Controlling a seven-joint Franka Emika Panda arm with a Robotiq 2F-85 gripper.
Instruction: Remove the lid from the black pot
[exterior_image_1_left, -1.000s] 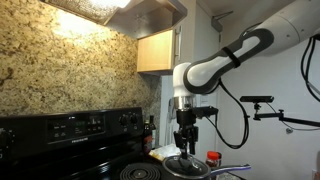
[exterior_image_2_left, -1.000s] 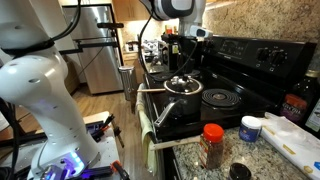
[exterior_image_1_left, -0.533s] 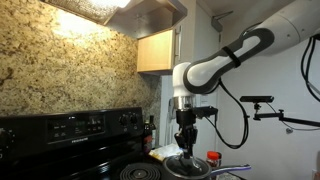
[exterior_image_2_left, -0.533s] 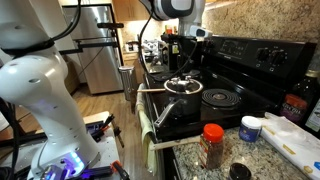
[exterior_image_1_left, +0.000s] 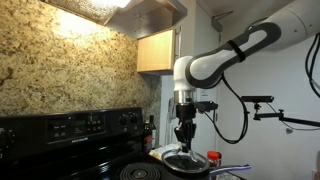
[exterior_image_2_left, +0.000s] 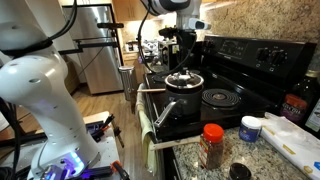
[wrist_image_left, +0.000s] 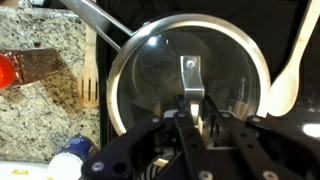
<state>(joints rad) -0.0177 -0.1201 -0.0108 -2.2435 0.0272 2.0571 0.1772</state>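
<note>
1. A Franka arm's gripper (wrist_image_left: 192, 108) hangs straight above the black pot (exterior_image_2_left: 181, 93) on a glossy black stove (exterior_image_2_left: 240, 58). In the wrist view its dark fingers are closed on the lid's arched metal handle (wrist_image_left: 191, 72).
2. The lid (wrist_image_left: 155, 70), a round, shallow dome of clear glass ringed by a shiny metal rim, lies centred directly over the black pot in both exterior views (exterior_image_1_left: 185, 157) (exterior_image_2_left: 186, 78). Whether its rim still touches the pot cannot be told.
3. The pot's long, straight silvery handle (wrist_image_left: 100, 18) runs out from under the lid's rim toward the stove's front edge (exterior_image_2_left: 152, 87).
4. A pale wooden spoon (wrist_image_left: 288, 75) with a smooth oval bowl lies just beside the pot on one side. A slotted wooden spatula (wrist_image_left: 89, 80) lies on the other side.
5. Speckled granite counter (wrist_image_left: 40, 115) lies beyond the spatula. It carries a red-capped jar (wrist_image_left: 22, 68) lying well apart from the pot.
</note>
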